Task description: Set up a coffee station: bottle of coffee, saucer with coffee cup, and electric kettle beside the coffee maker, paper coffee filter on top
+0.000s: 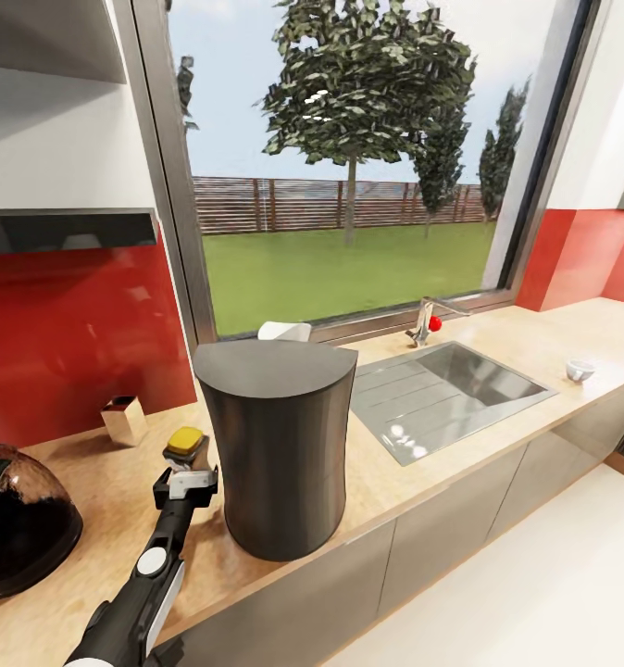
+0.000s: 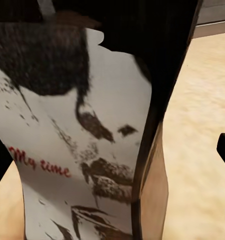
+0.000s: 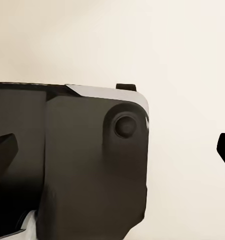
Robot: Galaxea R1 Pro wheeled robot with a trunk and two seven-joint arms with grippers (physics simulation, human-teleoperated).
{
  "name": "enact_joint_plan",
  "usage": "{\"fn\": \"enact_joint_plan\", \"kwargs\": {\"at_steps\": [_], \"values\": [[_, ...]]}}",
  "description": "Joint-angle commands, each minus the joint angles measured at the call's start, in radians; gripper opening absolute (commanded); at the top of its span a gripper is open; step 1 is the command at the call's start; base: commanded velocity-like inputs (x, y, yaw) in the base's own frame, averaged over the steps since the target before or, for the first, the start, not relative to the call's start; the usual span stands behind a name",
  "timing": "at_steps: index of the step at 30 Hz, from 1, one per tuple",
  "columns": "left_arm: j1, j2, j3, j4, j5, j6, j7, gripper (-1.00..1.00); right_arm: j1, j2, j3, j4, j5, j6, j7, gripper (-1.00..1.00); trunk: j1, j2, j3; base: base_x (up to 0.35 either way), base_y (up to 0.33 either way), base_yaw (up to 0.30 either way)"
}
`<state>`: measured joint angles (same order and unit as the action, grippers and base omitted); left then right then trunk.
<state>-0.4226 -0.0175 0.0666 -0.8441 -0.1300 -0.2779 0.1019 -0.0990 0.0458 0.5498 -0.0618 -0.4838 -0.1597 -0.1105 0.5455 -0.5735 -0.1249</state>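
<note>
1. Head view is showing the left claw [image 1: 188,472] reaching over the worktop [image 1: 386,482], open around a yellow-capped bottle [image 1: 186,446] just beside the tall dark coffee maker [image 1: 277,445].
2. Left wrist view is showing that bottle [image 2: 77,150] close up between the finger tips at the picture's edges; the claw looks wide open around it, and the bottle appears to be on the wood.
3. Right wrist view is showing the right claw [image 3: 112,150] spread wide with nothing between its tips, pointing at a dark part of the robot's own body and pale floor.
4. A white thing, likely the paper filter [image 1: 284,331], is peeking from behind the maker; a small cup [image 1: 580,371] is sitting far along the worktop past the sink [image 1: 451,394]; a dark glass kettle [image 1: 20,519] is standing at the near end.
5. Risks, as I judge them: closing while the bottle is tilted could topple it, and a sideways swing could knock it against the maker.
6. Red script on the label is reading roughly "My time"; the rest is a dark portrait print, no brand legible.
</note>
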Motion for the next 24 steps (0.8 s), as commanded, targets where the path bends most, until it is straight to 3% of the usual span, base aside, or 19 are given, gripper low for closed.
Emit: {"fn": "enact_joint_plan", "kwargs": {"at_steps": [1, 19, 24], "values": [[-0.001, -0.001, 0.002, 0.0, -0.011, -0.003, 0.004, 1.0, -0.001, 0.0, 0.009, 0.0, -0.009, -0.003, -0.003, 1.0, 0.0, -0.002, -0.002, 0.0, 0.0, 0.0], [-0.001, -0.001, 0.002, 0.0, -0.011, -0.003, 0.004, 1.0, 0.0, 0.0, 0.009, 0.0, -0.009, -0.003, -0.003, 1.0, 0.0, -0.002, -0.002, -0.003, 0.0, 0.0], [0.0, 0.001, 0.002, 0.0, -0.011, -0.003, 0.004, 1.0, -0.001, 0.0, 0.009, 0.0, -0.009, -0.003, -0.003, 1.0, 0.0, -0.002, -0.002, -0.236, 0.0, 0.0]]}}
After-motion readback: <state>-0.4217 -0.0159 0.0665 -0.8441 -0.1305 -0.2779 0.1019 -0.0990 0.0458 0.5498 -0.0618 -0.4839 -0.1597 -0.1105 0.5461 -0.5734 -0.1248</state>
